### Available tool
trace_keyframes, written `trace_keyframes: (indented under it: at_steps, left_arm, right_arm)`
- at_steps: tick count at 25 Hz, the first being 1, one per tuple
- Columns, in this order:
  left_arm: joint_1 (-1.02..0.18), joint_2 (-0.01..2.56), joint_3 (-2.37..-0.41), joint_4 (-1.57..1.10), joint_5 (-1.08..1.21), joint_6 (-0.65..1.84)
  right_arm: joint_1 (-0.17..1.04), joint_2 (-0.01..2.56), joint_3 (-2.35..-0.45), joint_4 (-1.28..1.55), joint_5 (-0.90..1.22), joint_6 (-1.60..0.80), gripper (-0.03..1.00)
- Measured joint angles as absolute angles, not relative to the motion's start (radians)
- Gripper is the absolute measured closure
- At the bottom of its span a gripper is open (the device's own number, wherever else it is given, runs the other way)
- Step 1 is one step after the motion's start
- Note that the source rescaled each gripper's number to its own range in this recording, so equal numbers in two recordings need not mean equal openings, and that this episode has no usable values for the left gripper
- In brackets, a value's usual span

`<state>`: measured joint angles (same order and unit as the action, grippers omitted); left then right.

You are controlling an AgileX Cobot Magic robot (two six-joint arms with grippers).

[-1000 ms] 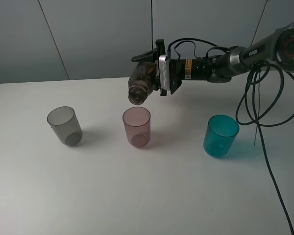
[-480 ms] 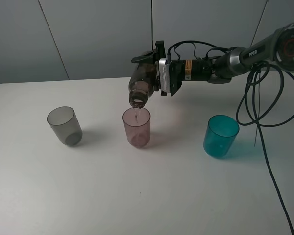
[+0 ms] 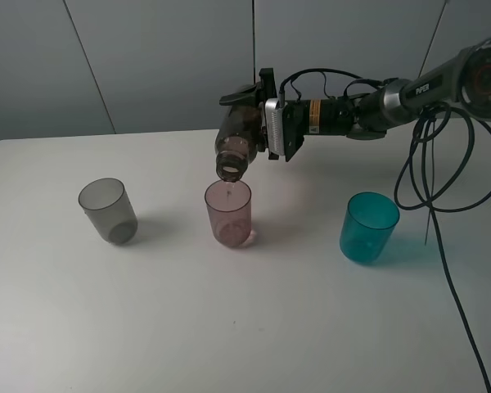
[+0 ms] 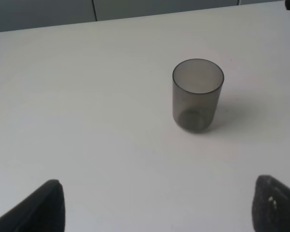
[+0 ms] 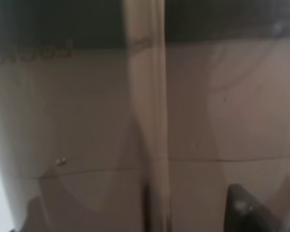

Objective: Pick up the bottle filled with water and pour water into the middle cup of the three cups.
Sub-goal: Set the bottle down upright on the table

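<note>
My right gripper (image 3: 254, 123) is shut on the smoky brown bottle (image 3: 237, 139), which is tipped neck-down over the table's middle. Its open mouth hangs just above the pale pink middle cup (image 3: 228, 213), and a thin stream of water falls into that cup. The bottle's wall (image 5: 145, 125) fills the right wrist view from edge to edge. A smoky grey cup (image 3: 107, 210) stands to the left, and it shows upright in the left wrist view as the grey cup (image 4: 197, 94). The teal-blue cup (image 3: 367, 227) stands to the right. My left gripper (image 4: 157, 212) is open well short of the grey cup, with only its dark fingertips (image 4: 41, 209) in view.
The white table (image 3: 229, 327) carries the three cups in a row. Black cables (image 3: 430, 180) loop down from the right arm behind the teal cup. A grey panelled wall stands behind the table's far edge.
The bottle has tilted further, bringing its mouth down over the pink cup. Water began to run into that cup and still runs. The cups have not moved.
</note>
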<state>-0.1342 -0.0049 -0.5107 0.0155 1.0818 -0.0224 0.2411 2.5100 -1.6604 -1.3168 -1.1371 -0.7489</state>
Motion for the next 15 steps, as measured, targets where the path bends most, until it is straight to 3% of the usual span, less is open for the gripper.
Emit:
trace_keyframes:
  at_steps: [15]
  left_arm:
    - [-0.134,-0.005,-0.511,0.016,1.082,-0.022]
  right_arm:
    - [0.241,2.51,-1.669,-1.317,-1.137,-0.782,0.91]
